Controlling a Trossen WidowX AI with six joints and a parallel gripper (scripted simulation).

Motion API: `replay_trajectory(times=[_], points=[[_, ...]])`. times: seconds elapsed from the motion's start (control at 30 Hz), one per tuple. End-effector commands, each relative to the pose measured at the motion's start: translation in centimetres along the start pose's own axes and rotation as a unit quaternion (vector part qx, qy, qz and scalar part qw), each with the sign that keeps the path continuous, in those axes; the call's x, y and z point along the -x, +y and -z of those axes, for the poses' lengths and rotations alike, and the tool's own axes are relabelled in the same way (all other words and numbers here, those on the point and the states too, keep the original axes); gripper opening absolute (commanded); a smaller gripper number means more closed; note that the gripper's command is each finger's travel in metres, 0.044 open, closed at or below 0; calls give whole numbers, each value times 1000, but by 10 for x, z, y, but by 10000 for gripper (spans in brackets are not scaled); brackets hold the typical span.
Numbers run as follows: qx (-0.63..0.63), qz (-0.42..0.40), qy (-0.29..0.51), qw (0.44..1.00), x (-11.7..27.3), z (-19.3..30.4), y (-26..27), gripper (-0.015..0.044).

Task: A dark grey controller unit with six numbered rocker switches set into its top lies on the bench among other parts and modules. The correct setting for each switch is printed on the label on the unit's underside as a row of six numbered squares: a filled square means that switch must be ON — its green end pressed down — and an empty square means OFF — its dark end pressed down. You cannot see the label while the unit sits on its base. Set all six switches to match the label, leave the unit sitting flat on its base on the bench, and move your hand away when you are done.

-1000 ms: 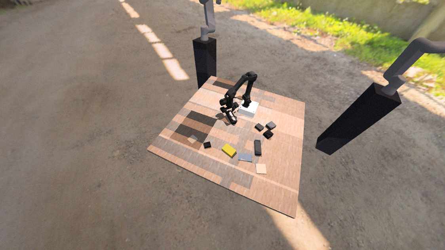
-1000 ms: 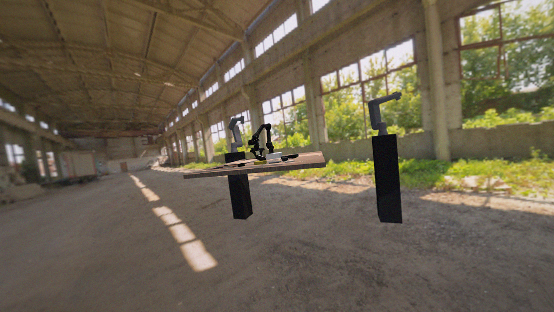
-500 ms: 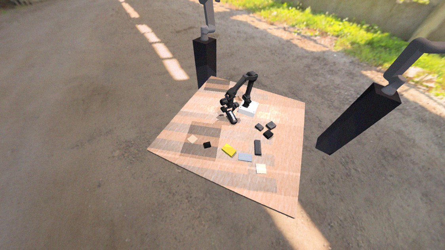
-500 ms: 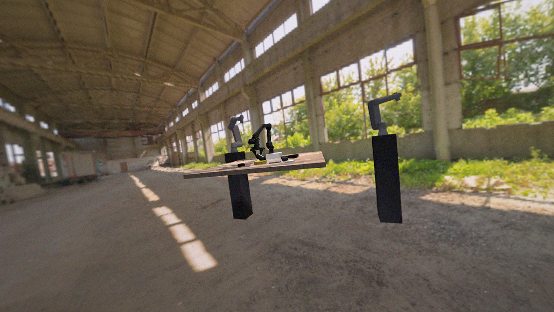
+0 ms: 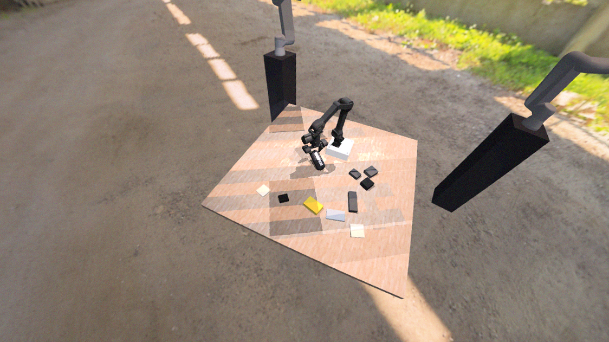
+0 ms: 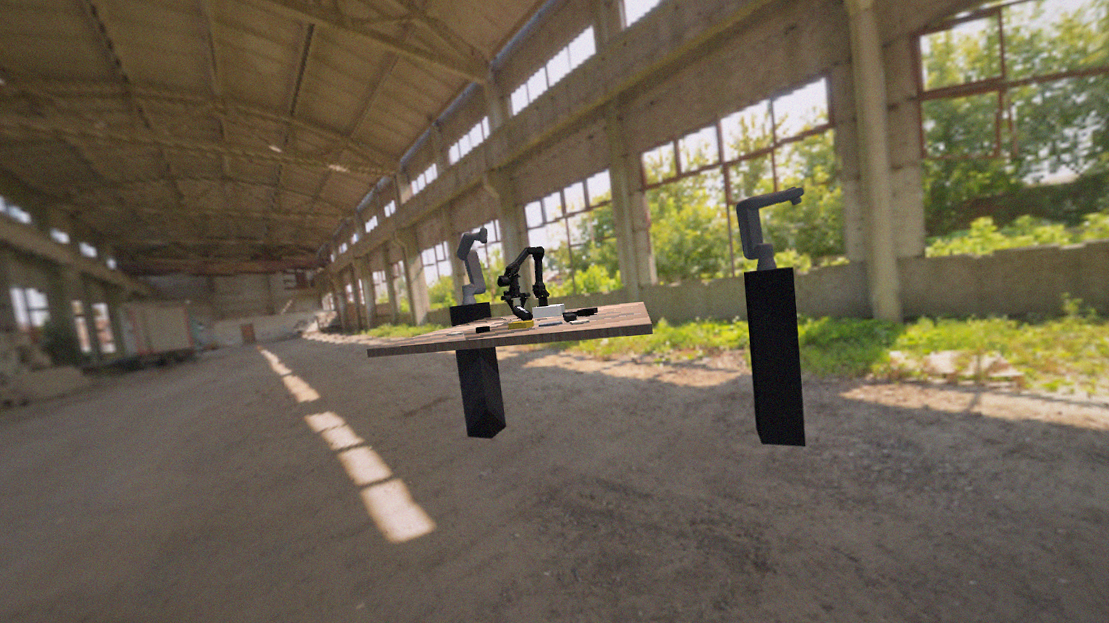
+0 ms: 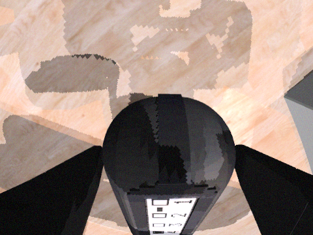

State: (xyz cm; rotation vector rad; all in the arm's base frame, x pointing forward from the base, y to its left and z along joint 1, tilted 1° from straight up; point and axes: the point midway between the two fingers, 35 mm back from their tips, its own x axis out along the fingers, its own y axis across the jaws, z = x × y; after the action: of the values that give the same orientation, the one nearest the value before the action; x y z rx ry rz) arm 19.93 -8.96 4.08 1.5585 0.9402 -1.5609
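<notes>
The dark controller unit is held above the bench, tilted, with one rounded end toward the wrist camera. My gripper is shut on it, one finger on each side. Its white label faces partly to the wrist camera. The squares beside 1, 2 and 3 look empty. A small black mark sits between the first two. The square beside 4 looks dark but is cut off by the frame edge. Squares 5 and 6 are out of the wrist view. The rocker switches are hidden.
The white base box stands close to the unit. On the bench lie a yellow block, a long dark block, a pale blue plate, a cream pad, a black block and small dark modules.
</notes>
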Motion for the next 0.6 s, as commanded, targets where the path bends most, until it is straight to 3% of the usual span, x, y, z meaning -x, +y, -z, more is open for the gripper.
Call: replay_trajectory(times=[0.0,0.57], points=[[1,-9,4,1000,7,5,3,336],[1,-9,4,1000,17,14,3,336]])
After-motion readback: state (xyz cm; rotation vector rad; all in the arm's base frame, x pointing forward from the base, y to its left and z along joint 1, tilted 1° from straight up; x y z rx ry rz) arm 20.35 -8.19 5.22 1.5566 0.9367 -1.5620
